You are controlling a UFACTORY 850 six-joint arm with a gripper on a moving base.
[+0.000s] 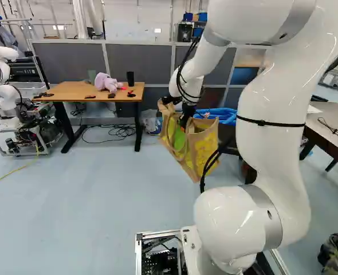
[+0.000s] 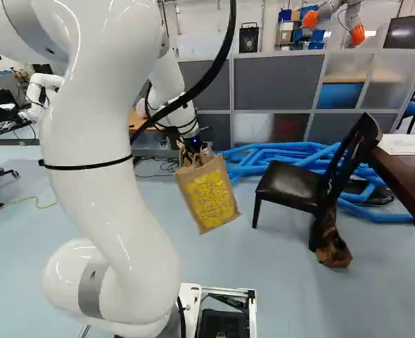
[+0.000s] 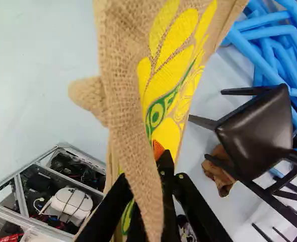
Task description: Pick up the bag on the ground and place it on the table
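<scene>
Bright, even light, glossy highlights on the arm (image 1: 275, 126), soft sheen on the floor (image 1: 89, 217)

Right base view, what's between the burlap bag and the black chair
In that view, pale floor shows between bag and chair, with blue tubes farther back.

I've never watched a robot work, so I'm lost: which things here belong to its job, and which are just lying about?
For the job:
- bag, hanging from the jaws
- wooden table, likely the destination; possibly the dark table instead

Just lying about:
- black chair
- blue tubes
- purple toy on the wooden table
</scene>
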